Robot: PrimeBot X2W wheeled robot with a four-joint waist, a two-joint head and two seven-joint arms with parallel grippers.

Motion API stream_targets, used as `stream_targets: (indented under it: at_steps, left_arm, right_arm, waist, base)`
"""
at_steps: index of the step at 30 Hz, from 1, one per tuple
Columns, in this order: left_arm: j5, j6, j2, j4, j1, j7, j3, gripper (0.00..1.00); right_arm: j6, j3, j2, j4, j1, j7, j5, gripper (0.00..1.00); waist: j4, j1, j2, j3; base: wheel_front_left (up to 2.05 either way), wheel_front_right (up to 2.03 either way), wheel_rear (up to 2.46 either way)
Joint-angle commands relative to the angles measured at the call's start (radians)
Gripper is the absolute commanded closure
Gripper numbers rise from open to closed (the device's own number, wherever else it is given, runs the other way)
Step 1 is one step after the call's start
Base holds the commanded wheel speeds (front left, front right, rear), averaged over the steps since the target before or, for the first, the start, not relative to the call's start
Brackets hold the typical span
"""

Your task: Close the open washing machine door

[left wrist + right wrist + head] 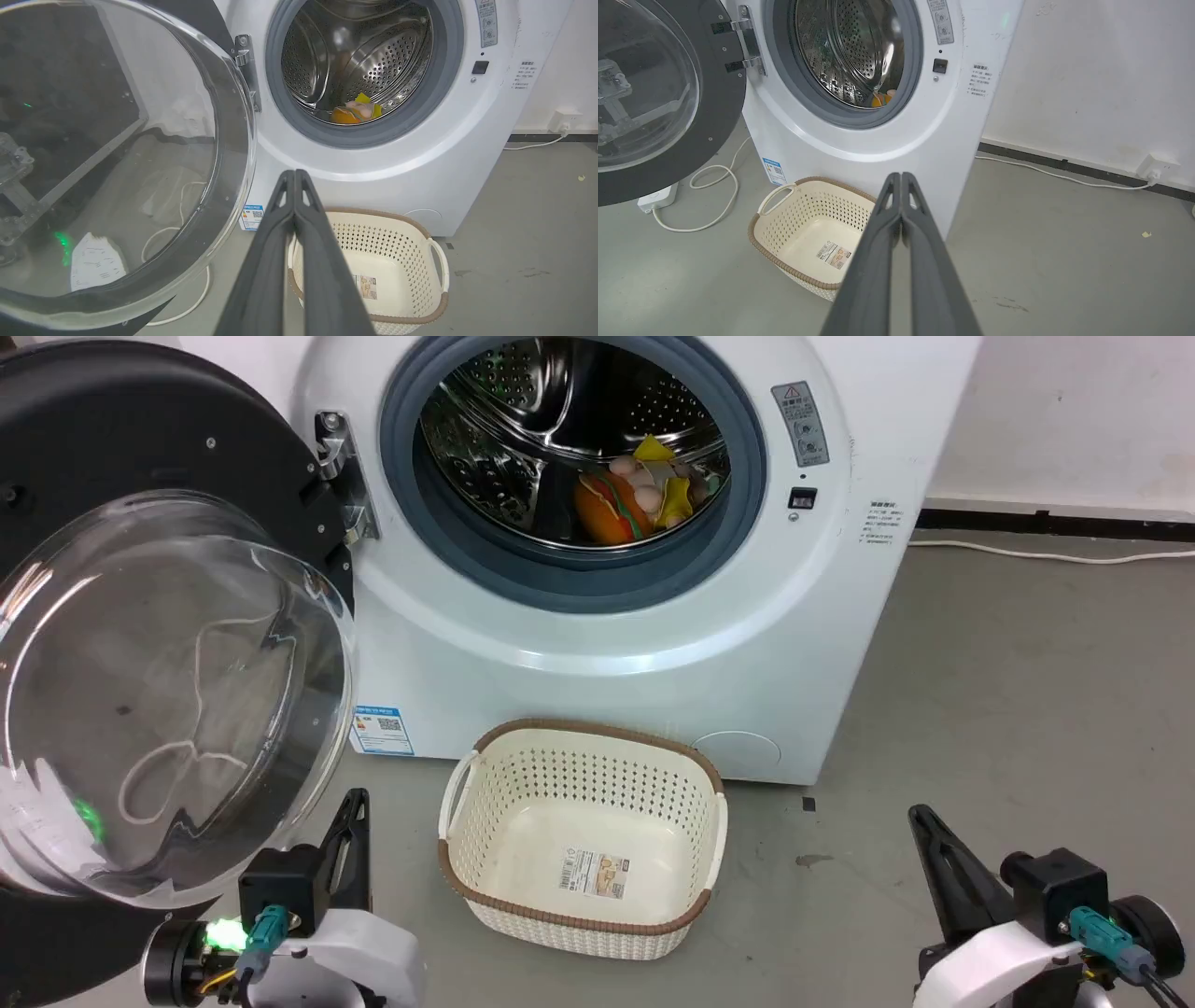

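Observation:
The washing machine door (pixel 140 457) stands swung wide open at the left, black-rimmed with a bulging clear glass bowl (pixel 168 700), hung on a metal hinge (pixel 341 476). It also looms at the left in the left wrist view as the door (pixel 117 154), and at the upper left as the door (pixel 663 93) in the right wrist view. My left gripper (pixel 355 800) is shut and empty, just below the bowl's lower right edge. My right gripper (pixel 920 817) is shut and empty at the lower right, far from the door. Both pairs of fingers (pixel 295 175) (pixel 900 177) are pressed together.
The white washing machine (pixel 653 644) has a steel drum holding colourful soft items (pixel 635 495). An empty cream basket (pixel 583 835) sits on the grey floor before it. A white cable and power strip (pixel 658 198) lie under the door; another cable (pixel 1064 175) runs along the right wall.

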Motion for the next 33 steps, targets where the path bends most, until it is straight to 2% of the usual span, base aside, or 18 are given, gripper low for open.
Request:
stream_targets:
  at_steps: [1,33]
  left_arm:
    - [0.002,0.003,0.0,-0.004,0.014,0.0,0.002,1.0]
    - [0.002,0.003,0.0,-0.004,0.014,0.0,0.002,1.0]
  right_arm:
    - [0.001,0.0,0.004,-0.005,-0.014,0.001,-0.008,1.0]
    - [0.001,0.0,0.004,-0.005,-0.014,0.001,-0.008,1.0]
  waist:
    - [0.0,0.0,0.0,0.0]
    - [0.0,0.0,0.0,0.0]
  base:
    - [0.0,0.0,0.0]
    - [0.0,0.0,0.0]
